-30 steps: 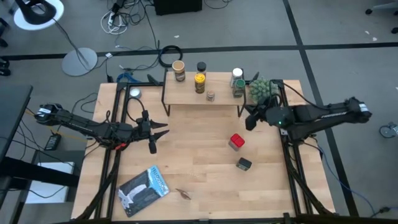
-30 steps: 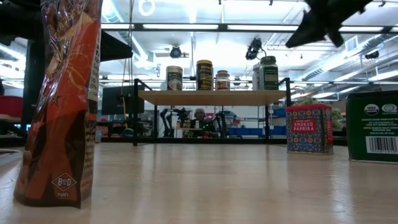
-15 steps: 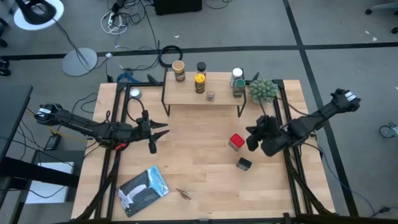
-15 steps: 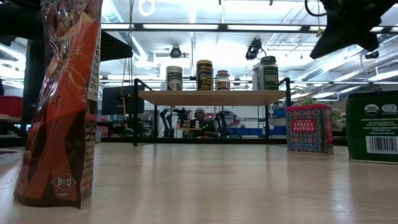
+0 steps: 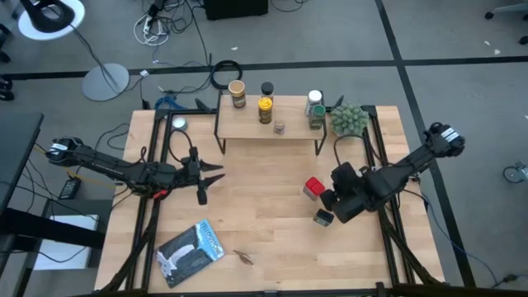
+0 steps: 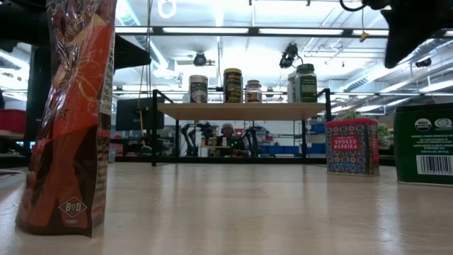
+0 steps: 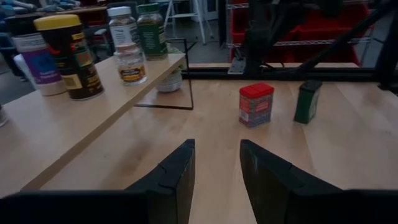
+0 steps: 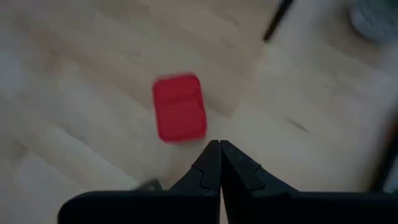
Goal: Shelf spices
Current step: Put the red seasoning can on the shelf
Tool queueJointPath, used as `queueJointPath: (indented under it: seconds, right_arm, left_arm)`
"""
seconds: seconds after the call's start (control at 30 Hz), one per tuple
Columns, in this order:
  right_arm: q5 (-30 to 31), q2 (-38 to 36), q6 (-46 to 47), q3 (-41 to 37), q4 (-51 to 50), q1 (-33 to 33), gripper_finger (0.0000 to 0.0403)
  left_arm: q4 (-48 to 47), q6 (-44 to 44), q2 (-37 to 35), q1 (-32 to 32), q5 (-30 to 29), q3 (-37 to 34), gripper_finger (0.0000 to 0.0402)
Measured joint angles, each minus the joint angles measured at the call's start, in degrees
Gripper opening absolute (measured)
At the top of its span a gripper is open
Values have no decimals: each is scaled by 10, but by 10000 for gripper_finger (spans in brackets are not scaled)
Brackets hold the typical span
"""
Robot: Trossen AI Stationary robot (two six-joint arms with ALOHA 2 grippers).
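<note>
The light-wood shelf (image 5: 268, 124) stands at the table's far middle and carries several spice jars, among them a yellow jar (image 5: 265, 109) and a white-capped bottle (image 5: 314, 99). A red tin (image 5: 313, 188) and a dark green tin (image 5: 323, 217) stand upright on the tabletop at the right. My right gripper (image 5: 329, 200) hangs shut above the table between these two tins, pointing steeply down; its wrist view shows the red tin (image 8: 180, 107) just beyond the fingertips (image 8: 210, 155). My left gripper (image 7: 216, 146) waits open at the left, pointing level toward the tins, with nothing between its fingers.
A small potted plant (image 5: 349, 120) stands by the shelf's right end. A blue-white flat packet (image 5: 191, 252) lies near the front left. An orange bag (image 6: 71, 113) stands close to the low camera. Bare tabletop lies between the two arms.
My right gripper has swung from beside the potted plant toward the table's near edge, ending over the red and green tins. It has tipped from nearly level to steeply downward and stayed shut. The tins have not moved.
</note>
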Motion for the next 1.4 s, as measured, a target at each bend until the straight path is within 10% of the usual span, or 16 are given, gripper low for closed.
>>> queueJointPath:
  seconds: [0.33, 0.93, 1.4]
  right_arm:
    - [-80, 23, -17, 14, -9, -28, 54]
    - [-134, 27, -240, 14, 84, -178, 329]
    - [-281, 138, -380, 14, 141, -253, 320]
  left_arm:
    - [-2, 7, 0, 0, 9, 0, 131]
    - [-10, 6, 0, 0, 9, 0, 131]
    - [-9, 6, 0, 0, 9, 0, 131]
